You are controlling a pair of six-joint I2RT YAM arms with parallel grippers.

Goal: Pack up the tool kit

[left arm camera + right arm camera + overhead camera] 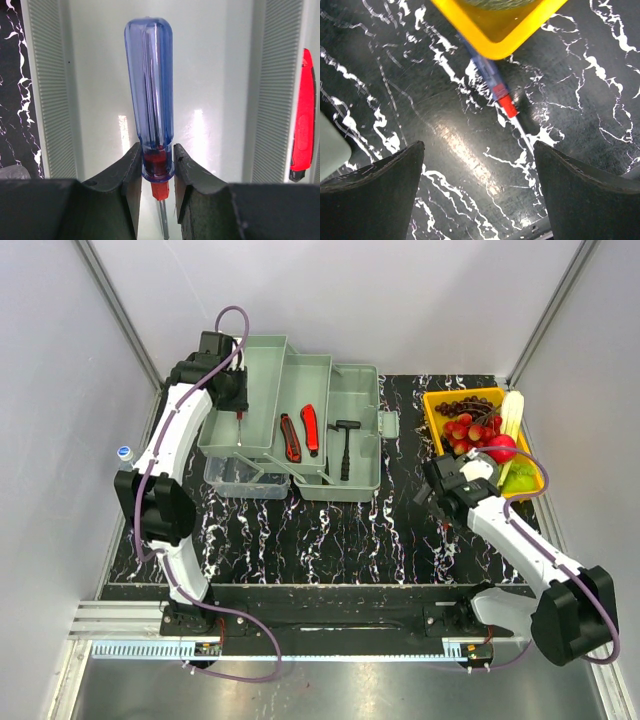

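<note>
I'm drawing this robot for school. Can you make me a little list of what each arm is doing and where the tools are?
left jaws: shut on a blue-handled screwdriver, over the toolbox
right jaws: open, above a second screwdriver
second screwdriver: on the table, handle partly under the yellow tray
in toolbox: two red tools, black hammer

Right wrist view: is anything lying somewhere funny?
Yes. A blue-handled screwdriver with a red collar lies loose on the black marbled table, its handle end hidden by the yellow plastic tray's corner, an odd spot for a tool.
</note>
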